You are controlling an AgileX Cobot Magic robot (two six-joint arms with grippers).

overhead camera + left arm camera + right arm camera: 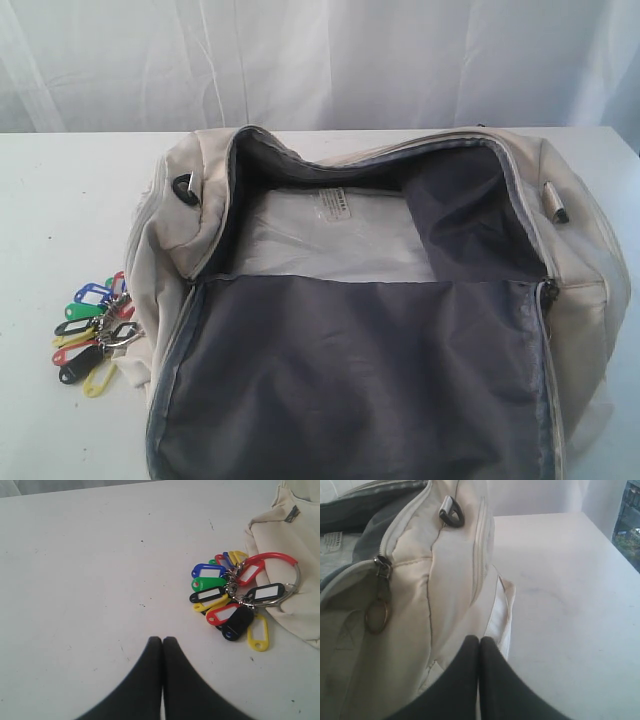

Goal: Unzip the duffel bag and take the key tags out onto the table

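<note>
The cream duffel bag (575, 250) lies unzipped on the white table (70, 190), its grey-lined flap (350, 380) folded toward the front. The key tags (92, 335), in red, yellow, green, blue and black, lie on the table against the bag's left end. Seen from the left wrist, the key tags (232, 597) rest beside the bag's fabric (280, 535). My left gripper (162, 639) is shut and empty, apart from them over bare table. My right gripper (479, 638) is shut and empty at the bag's right end (450, 580). Neither gripper shows in the exterior view.
A zipper pull with a metal ring (376, 616) hangs at the bag's right end, and a dark strap buckle (451, 511) sits above it. A clear plastic sheet with a label (335, 235) lies inside the bag. A white curtain (320, 60) backs the table.
</note>
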